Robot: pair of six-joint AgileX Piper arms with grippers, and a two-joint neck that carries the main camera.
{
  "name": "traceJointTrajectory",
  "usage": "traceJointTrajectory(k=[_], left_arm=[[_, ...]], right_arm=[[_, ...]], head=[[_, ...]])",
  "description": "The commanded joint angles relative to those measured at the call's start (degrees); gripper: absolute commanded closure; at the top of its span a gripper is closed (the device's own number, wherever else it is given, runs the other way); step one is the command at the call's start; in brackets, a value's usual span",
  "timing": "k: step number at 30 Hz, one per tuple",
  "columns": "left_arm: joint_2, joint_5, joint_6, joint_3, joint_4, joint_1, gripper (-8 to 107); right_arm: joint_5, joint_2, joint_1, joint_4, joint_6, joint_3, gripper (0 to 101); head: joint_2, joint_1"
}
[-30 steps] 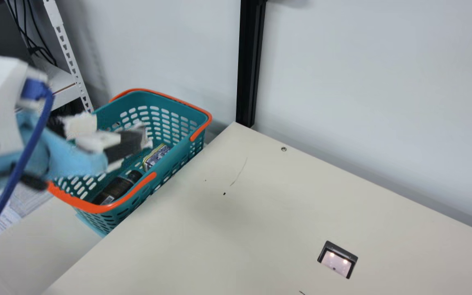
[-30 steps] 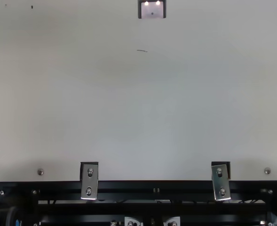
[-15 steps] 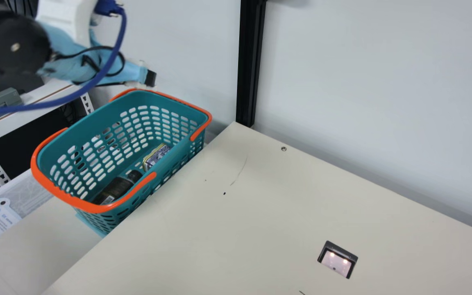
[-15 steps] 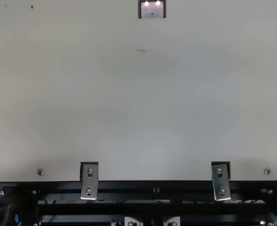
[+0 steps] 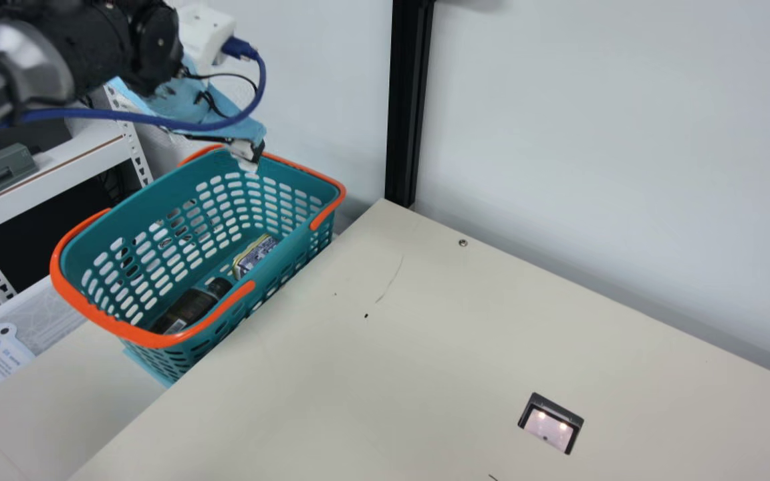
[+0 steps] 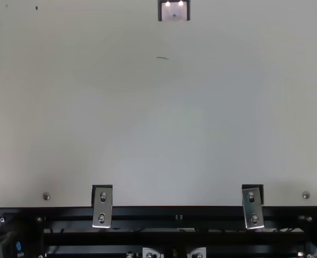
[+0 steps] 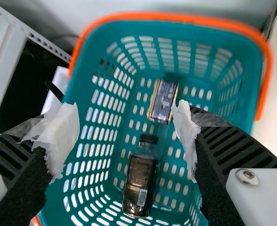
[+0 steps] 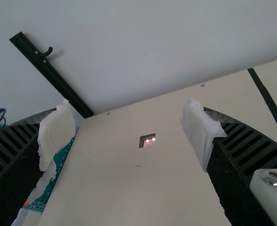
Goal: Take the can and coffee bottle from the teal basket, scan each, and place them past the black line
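Observation:
In the main view my left gripper (image 5: pixel 250 155) is over the far rim of the teal basket (image 5: pixel 278 170). The left wrist view looks down into the basket, with my left gripper (image 7: pixel 124 134) open and nothing between its fingers. The can (image 7: pixel 163 101) lies on the basket floor, and the dark coffee bottle (image 7: pixel 140 179) lies close by with its black cap towards the can. In the right wrist view my right gripper (image 8: pixel 126 136) stands open and empty above the table. The black line (image 8: pixel 270 103) crosses the table there.
A scanner window (image 5: pixel 551 424), lit, is set in the cream table (image 5: pixel 358 374). A black post (image 5: pixel 408 100) stands against the wall behind the table corner. Left of the basket is a white shelf rack (image 5: pixel 44 180).
My left arm has swung from over the basket's near-left part up and back to its far rim, lately dipping lower there. The can and bottle have not moved.

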Motion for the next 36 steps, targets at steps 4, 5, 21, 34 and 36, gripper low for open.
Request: traceJointTrajectory(k=[4,5,21,34,36], left_arm=[[5.82,-4.03,7.91,0.84,-4.51,2.76,9],[6.74,-5.10,9.36,1.19,-5.50,3.27,9],[25.41,-15.26,32.13,-2.99,-20.72,8.85,9],[40.07,-11.72,36.29,-15.03,-23.78,9.79,9],[41.88,-10.83,36.34,-16.94,-24.22,9.77,9]], right_arm=[[0.00,0.00,0.00,0.00,0.00,0.00,0],[0.00,0.00,0.00,0.00,0.00,0.00,0],[0.00,0.00,0.00,0.00,0.00,0.00,0],[0.00,0.00,0.00,0.00,0.00,0.00,0],[0.00,0.00,0.00,0.00,0.00,0.00,0]], head=[[0.75,-1.82],[0.75,-1.82],[0.75,-1.82],[0.75,-1.82],[0.75,-1.82]])
